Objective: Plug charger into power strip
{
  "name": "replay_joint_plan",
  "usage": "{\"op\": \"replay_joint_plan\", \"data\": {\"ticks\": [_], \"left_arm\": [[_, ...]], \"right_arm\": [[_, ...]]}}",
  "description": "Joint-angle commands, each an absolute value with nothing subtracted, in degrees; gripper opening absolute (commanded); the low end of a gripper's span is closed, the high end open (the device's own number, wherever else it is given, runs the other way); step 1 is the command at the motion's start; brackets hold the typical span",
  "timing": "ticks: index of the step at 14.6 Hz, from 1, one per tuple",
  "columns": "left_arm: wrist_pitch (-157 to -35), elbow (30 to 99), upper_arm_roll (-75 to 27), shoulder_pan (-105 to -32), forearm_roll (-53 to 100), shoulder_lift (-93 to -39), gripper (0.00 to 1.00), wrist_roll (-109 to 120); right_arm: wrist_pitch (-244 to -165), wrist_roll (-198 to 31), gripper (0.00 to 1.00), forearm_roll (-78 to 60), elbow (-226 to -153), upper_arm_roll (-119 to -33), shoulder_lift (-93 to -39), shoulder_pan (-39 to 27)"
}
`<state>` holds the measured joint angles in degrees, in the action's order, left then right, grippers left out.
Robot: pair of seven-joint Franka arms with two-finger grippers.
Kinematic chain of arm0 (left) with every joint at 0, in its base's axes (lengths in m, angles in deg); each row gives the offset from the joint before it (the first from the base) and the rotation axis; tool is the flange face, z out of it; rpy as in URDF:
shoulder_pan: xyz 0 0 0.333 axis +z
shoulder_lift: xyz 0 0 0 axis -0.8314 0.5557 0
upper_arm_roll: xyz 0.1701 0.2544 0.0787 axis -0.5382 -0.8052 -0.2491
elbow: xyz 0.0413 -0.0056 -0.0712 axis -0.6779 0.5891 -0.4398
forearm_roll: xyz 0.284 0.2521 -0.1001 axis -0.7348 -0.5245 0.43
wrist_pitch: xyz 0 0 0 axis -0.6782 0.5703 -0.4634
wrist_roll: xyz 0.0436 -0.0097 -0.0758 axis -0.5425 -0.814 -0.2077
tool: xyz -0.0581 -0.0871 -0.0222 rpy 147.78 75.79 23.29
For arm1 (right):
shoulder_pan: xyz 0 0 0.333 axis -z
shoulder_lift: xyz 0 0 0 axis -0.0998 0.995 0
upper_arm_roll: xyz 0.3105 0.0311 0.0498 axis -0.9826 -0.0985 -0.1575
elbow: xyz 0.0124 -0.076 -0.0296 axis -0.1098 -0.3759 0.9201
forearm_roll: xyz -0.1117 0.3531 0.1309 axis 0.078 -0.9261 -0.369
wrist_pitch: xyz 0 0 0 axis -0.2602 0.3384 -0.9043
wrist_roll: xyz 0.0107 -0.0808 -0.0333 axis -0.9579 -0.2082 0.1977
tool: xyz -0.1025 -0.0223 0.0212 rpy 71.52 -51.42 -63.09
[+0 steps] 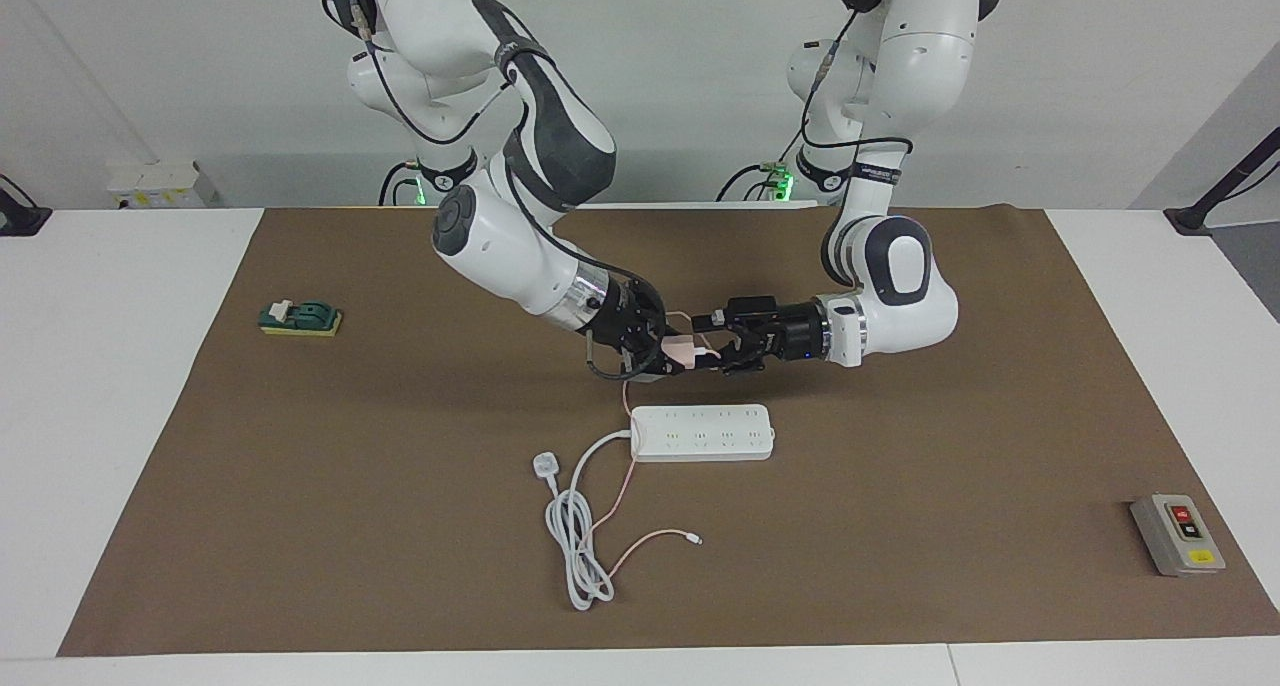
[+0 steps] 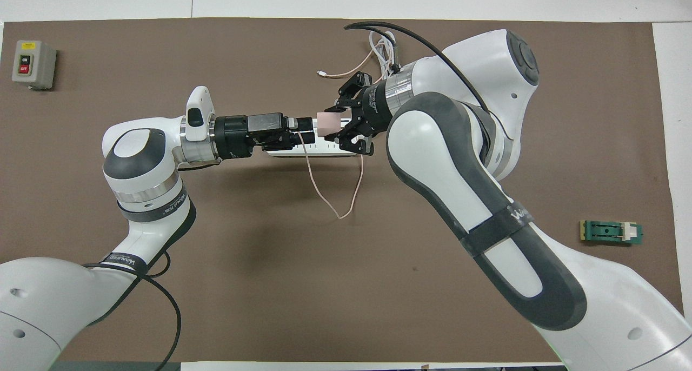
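My right gripper (image 1: 672, 354) grips the charger (image 1: 681, 349) above the power strip (image 1: 702, 432). My left gripper (image 1: 712, 351) meets it, grip unclear. Next I'd align prongs with a socket.

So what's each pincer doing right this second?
Right pincer: closed on the pink charger, in the air over the brown mat.
Left pincer: at the same charger; grip cannot be told.
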<state>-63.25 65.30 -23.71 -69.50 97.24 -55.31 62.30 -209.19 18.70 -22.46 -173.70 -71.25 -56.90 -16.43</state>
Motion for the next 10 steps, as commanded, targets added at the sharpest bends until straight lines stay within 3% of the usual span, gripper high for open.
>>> {"op": "replay_joint_plan", "data": {"ticks": [1,10], "left_arm": [[-64.6,63.0,-24.3,-70.4,98.4,-54.0,1.00,62.4],[-64.6,63.5,-24.3,-71.4,98.2,-53.8,1.00,62.6]], "right_arm": [[-209.9,19.4,0.00,-23.5,-173.7,-72.0,-56.9,-16.3],[-209.8,19.5,0.00,-23.5,-173.6,-72.0,-56.9,-16.3]]}}
